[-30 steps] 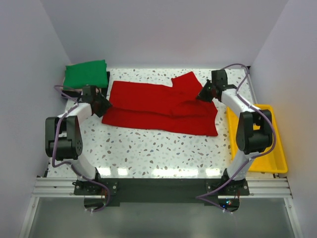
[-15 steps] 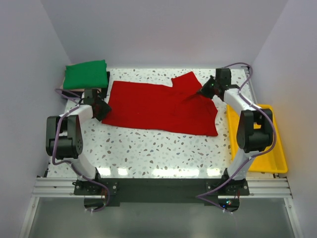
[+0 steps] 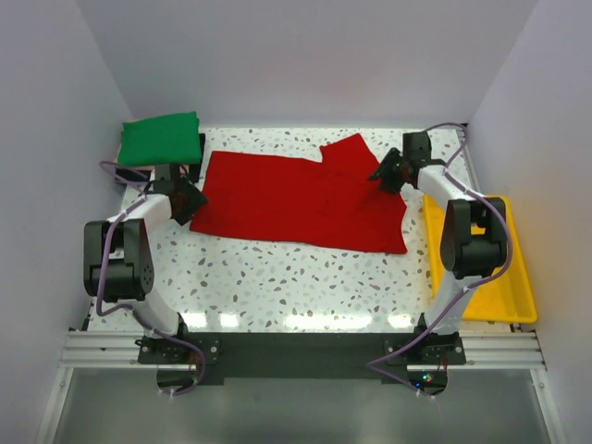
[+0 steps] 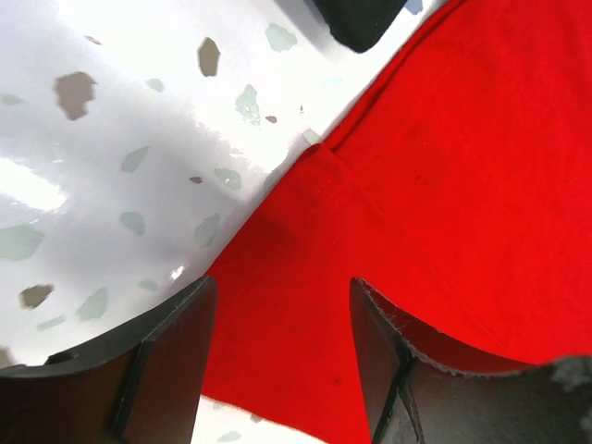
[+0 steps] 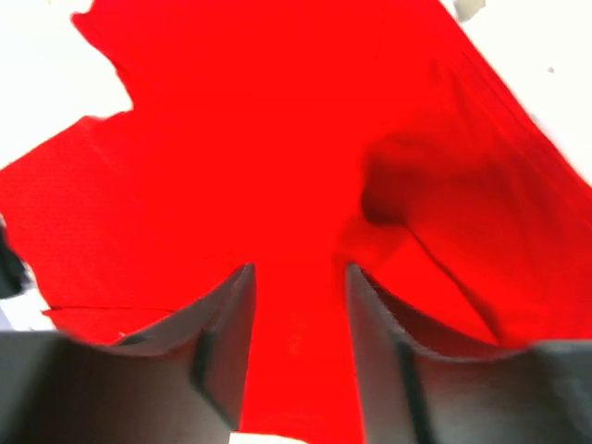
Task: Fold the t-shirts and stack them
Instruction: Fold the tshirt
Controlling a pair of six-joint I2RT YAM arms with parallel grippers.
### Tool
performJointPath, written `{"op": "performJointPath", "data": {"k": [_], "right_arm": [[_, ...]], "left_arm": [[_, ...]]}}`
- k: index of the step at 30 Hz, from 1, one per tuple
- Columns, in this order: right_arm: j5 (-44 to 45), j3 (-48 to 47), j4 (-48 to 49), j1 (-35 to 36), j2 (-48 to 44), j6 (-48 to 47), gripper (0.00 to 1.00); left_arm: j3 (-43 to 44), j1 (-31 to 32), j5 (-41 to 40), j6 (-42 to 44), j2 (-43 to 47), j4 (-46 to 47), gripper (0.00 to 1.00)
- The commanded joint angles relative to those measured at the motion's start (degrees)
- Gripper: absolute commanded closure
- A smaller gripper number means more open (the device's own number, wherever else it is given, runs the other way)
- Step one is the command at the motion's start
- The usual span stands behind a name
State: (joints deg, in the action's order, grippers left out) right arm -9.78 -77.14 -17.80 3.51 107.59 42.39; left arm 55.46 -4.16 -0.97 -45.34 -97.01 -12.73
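A bright red t-shirt (image 3: 301, 199) lies spread flat across the middle of the table, one sleeve (image 3: 347, 153) pointing to the back. My left gripper (image 3: 189, 200) is at its left edge. In the left wrist view that gripper (image 4: 277, 356) is open, its jaws apart just above the red cloth (image 4: 435, 185) and the hem corner. My right gripper (image 3: 384, 176) hangs over the shirt's right end, by the sleeve. In the right wrist view it (image 5: 301, 338) is open, with rumpled red cloth (image 5: 277, 139) below and nothing pinched. A folded green t-shirt (image 3: 162, 139) sits at the back left.
A yellow tray (image 3: 513, 277) stands along the right edge, beside the right arm. A black edge (image 3: 201, 148) shows under the green shirt; a dark corner (image 4: 356, 18) sits at the top of the left wrist view. Side walls close in the speckled table (image 3: 296, 277).
My right gripper has opened and let go of the red shirt, which now lies flatter at its right end. My left gripper has opened a little wider.
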Motion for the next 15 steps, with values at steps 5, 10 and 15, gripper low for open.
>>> {"op": "performJointPath", "data": {"k": [5, 10, 15], "right_arm": [[4.32, -1.17, -9.09, -0.43, -10.79, -6.79, 0.42], [5.39, 6.28, -10.32, -0.52, -19.16, -8.29, 0.41], [4.86, 14.38, -8.83, -0.43, -28.2, -8.47, 0.41]], "left_arm": [[-2.18, -1.64, -6.06, 2.54, 10.87, -5.2, 0.37], [-7.91, -1.64, -4.75, 0.35, 14.3, -3.19, 0.4], [-11.51, -1.55, -0.52, -1.59, 13.25, 0.69, 0.44]]}}
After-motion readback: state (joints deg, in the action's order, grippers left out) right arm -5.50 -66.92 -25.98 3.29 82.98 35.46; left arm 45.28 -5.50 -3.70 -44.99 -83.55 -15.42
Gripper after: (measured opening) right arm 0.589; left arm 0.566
